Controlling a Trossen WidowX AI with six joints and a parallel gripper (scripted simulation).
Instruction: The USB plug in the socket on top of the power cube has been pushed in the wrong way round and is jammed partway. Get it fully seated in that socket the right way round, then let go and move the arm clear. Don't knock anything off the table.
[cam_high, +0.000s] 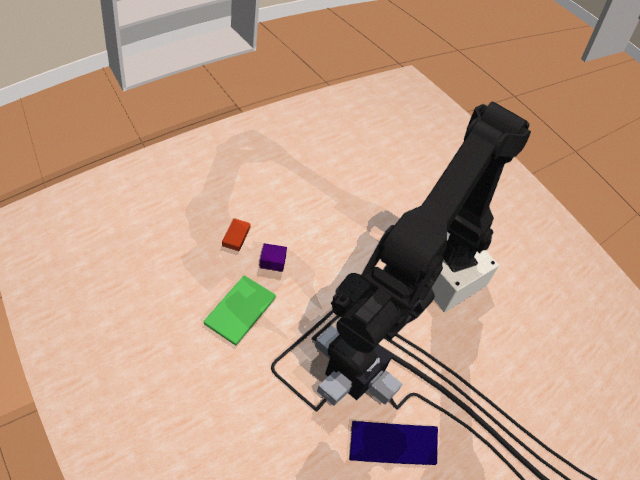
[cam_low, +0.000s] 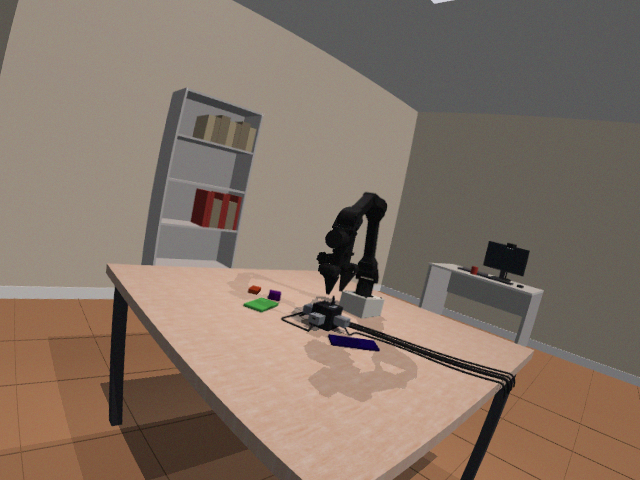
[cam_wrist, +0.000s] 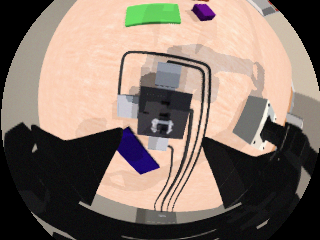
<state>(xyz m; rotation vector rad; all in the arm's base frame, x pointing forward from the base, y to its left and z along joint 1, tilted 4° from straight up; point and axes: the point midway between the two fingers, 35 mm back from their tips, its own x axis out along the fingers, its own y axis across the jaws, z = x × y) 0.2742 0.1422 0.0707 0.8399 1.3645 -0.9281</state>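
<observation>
The black power cube stands on the table with grey plugs in its sides. The USB plug stands up from its top, off centre, with a pale outline in the wrist view. How deep it sits and which way round it is cannot be told. My gripper is open and empty, pointing down above the cube. In the wrist view the plug lies between the spread fingertips, below them. In the top view the arm hides much of the cube's top.
Grey plugs and black cables surround the cube. A dark blue slab lies close by. A green slab, purple block and red block lie farther off. The white arm base is near.
</observation>
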